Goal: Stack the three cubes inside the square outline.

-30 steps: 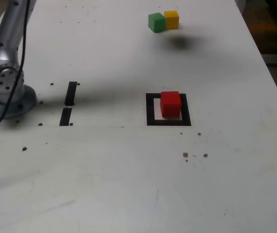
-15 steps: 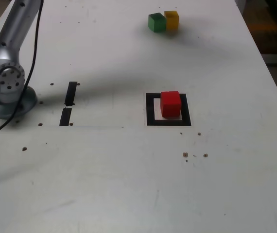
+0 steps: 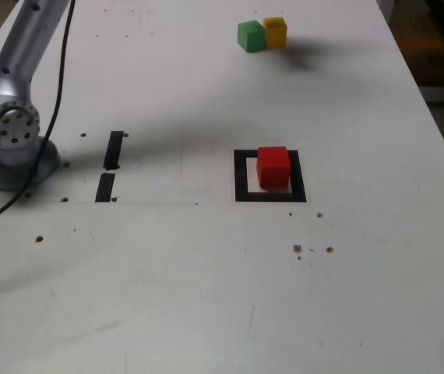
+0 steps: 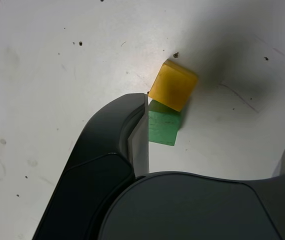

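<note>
The red cube (image 3: 273,167) rests inside the square outline (image 3: 241,175) of black tape, near the middle of the table. At the far end the green cube (image 3: 250,36) and the yellow cube (image 3: 275,31) stand side by side, touching. In the wrist view my gripper (image 4: 216,127) hangs above these two with its jaws wide apart and nothing between them. One dark finger (image 4: 132,135) lies right beside the green cube (image 4: 163,127), and the yellow cube (image 4: 173,85) sits just beyond it. The gripper itself is outside the exterior view.
The arm's base (image 3: 8,132) stands at the exterior view's left, with a black cable (image 3: 51,117) trailing from it. Two short black tape strips (image 3: 110,164) lie between the base and the outline. Small dark specks (image 3: 311,249) dot the white table (image 3: 206,296).
The arm's lower link has leaned a little further towards the far cubes, and its shadow has shifted around them. The cubes have not moved and the jaws stay wide.
</note>
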Controlling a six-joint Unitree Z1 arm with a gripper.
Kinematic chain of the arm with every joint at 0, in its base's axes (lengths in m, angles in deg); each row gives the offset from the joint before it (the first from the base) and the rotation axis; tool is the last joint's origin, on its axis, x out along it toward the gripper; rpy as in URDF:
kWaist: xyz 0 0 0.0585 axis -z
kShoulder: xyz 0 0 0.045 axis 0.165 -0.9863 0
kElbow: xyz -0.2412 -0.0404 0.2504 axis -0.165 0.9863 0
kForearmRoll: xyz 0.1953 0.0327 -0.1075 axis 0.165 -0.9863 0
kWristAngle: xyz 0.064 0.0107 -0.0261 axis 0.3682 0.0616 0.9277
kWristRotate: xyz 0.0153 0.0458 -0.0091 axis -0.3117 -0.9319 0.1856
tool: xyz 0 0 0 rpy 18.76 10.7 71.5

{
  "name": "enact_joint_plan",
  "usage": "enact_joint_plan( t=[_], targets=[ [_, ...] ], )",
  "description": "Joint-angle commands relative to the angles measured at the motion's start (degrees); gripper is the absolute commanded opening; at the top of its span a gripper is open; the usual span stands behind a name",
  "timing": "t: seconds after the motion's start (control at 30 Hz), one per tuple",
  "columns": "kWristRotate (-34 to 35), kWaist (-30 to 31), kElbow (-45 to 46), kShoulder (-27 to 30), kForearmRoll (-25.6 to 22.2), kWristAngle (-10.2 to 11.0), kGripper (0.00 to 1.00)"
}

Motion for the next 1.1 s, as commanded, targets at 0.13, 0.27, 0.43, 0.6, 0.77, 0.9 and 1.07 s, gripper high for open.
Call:
enact_joint_plan(
  t=[0.13,0.27,0.43,0.6,0.77,0.9,1.07],
  targets=[
    [-5.82,-1.93,2.54,0.44,0.87,-3.76,0.96],
    [-7.34,-2.60,3.99,0.40,2.24,-5.29,0.96],
    [-10.13,-3.08,5.16,0.18,3.16,-6.28,0.96],
    [-12.11,-3.07,6.35,-0.38,4.93,-5.04,0.93],
    [-14.35,-3.03,7.47,-1.10,7.11,-4.10,0.91],
    [-16.34,-3.04,8.02,-1.75,9.27,-4.11,0.91],
    [-18.29,-3.11,8.36,-2.74,10.62,-4.59,0.91]
  ],
)
